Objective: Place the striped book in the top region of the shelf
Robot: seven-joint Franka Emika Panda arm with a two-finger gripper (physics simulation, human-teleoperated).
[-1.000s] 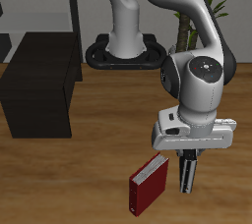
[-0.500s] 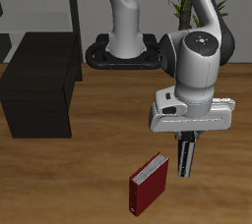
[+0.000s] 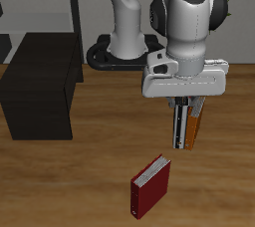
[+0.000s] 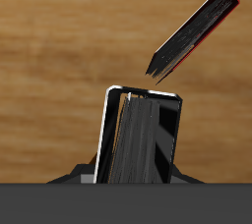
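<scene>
Above the wooden table [image 3: 90, 171], the gripper [image 3: 186, 139] is clenched on the striped book [image 4: 138, 138], hanging it edge-down so it clears the dark red book [image 3: 150, 187] at its seven o'clock; the shelf [image 3: 40, 87] waits toward nine o'clock.

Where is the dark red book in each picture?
Exterior view: the dark red book stands on edge on the wooden table near its front edge, just in front of the gripper and lower.
Wrist view: the dark red book shows slanted and edge-on, just past the striped book.
Shared landmark: the striped book, held upright in the gripper.
</scene>
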